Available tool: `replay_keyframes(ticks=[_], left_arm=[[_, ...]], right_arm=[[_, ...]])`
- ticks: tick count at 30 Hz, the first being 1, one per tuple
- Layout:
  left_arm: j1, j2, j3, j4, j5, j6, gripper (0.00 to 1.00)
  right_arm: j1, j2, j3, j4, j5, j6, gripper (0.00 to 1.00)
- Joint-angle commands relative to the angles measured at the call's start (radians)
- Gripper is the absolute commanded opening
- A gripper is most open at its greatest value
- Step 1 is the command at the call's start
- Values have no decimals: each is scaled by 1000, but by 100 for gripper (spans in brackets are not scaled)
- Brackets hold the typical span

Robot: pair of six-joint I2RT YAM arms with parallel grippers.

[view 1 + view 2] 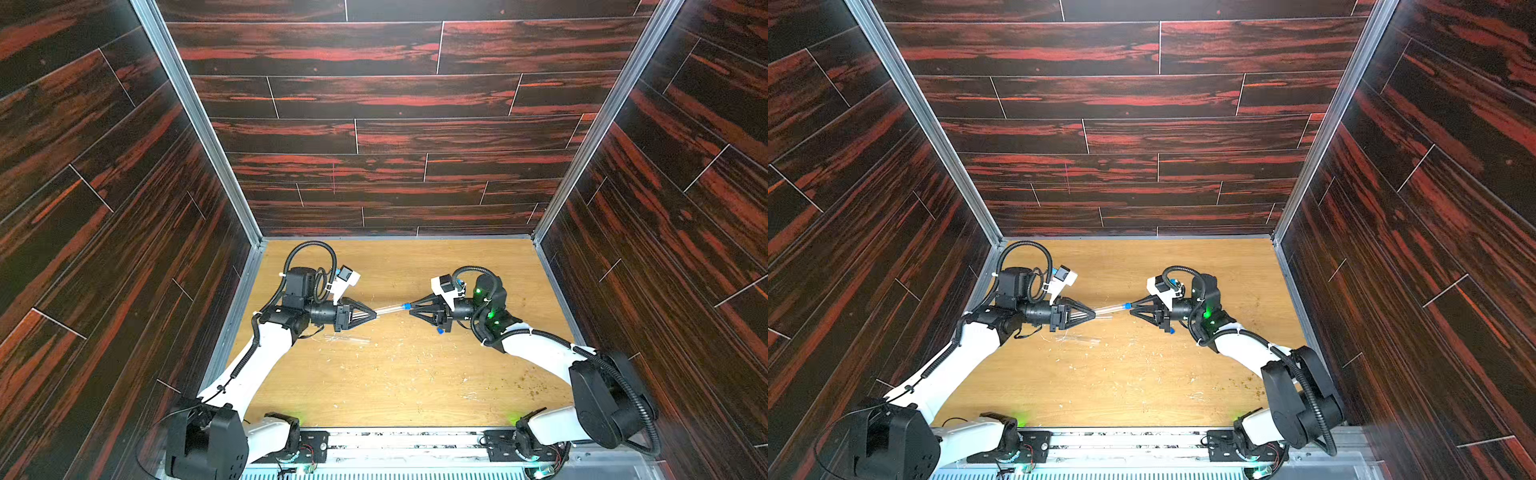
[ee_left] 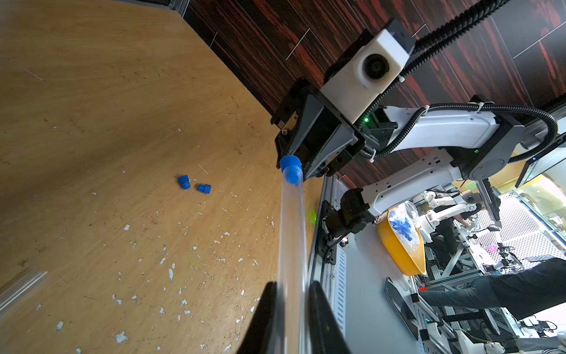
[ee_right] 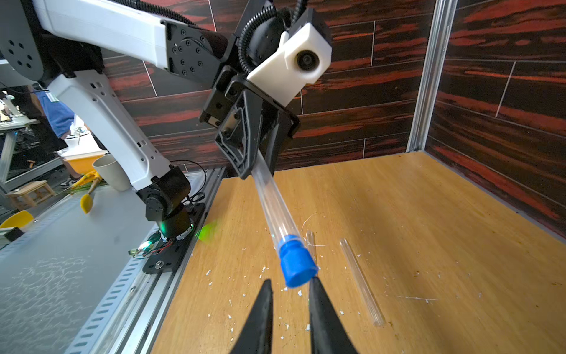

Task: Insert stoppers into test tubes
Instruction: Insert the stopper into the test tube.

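Observation:
My left gripper is shut on a clear test tube, holding it above the table and pointed at the right gripper. A blue stopper sits in the tube's far mouth. My right gripper faces that end with its jaws a little apart. The stopper lies just ahead of the tips and touches one finger. Two loose stoppers lie on the wood under the right gripper. Two more test tubes lie on the table.
The wooden table is strewn with white flecks. Dark panelled walls close it in on three sides. A metal rail with both arm bases runs along the front edge. The lying tubes rest just in front of the left gripper.

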Motion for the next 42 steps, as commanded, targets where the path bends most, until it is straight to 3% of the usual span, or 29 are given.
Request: replay_keyframes(ticks=[1,42], left_arm=[[-4,-1,20,-9,11,26,6],[-7,-7,12,-33,11,61,6]], right_arm=[[10,24,34,-17,-24,-12,22],[55,-1,173,-367,-19,-255,2]])
